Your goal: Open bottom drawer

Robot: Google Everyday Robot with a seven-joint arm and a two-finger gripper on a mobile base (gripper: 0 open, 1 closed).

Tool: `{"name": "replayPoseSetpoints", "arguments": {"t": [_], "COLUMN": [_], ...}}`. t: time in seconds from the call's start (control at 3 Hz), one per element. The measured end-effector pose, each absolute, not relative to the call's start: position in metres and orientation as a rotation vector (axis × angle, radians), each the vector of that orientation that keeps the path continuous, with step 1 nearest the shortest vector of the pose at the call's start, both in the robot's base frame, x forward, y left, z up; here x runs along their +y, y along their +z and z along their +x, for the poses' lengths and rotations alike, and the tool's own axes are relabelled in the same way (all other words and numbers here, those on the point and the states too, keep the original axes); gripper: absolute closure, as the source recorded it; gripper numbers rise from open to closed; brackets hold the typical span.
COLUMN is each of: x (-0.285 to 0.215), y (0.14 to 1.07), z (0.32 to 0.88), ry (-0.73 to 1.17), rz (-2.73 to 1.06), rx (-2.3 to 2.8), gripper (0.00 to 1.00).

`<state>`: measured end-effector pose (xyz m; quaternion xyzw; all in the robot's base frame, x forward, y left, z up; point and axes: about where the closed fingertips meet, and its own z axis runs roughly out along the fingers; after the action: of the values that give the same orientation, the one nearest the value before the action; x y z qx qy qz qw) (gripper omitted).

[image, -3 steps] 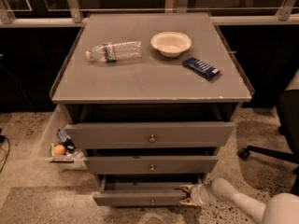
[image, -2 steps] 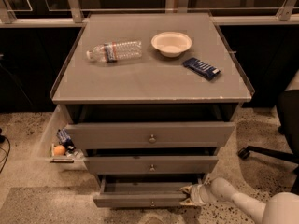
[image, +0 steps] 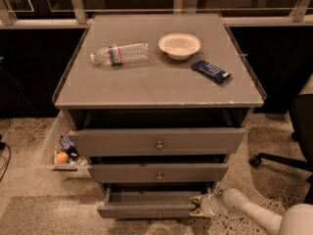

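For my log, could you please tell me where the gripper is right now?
The gripper sits low and right in the camera view, at the right front corner of the bottom drawer, just under the middle drawer.

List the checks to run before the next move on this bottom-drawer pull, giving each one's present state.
1. Right target: the two-finger gripper sits at the right end of the shortest grey bottom drawer front: ok.
2. Drawer out: its front stands forward of the mid-sized grey middle drawer, with its plain inside showing: ok, partly open.
3. Hold on the drawer: cannot tell.
4. Speckled floor directly ahead of the drawer: cut off at the bottom edge: cannot tell.
5. Black chair base apart from the white arm: ok.
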<state>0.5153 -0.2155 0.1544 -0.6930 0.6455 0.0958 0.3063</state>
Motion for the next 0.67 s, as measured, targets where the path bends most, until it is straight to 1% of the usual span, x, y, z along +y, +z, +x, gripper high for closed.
{"name": "replayPoseSetpoints", "arguments": {"t": [0.33,0.67], "x": [-0.215,-0.2146], "y": [0.1519,0.1534], "z": [0.5023,0.5018], "ry": [0.263,0.263], "rz": [-1.834,-1.834], "rx": [1.712,1.712], "gripper": [0.81,0.58]}}
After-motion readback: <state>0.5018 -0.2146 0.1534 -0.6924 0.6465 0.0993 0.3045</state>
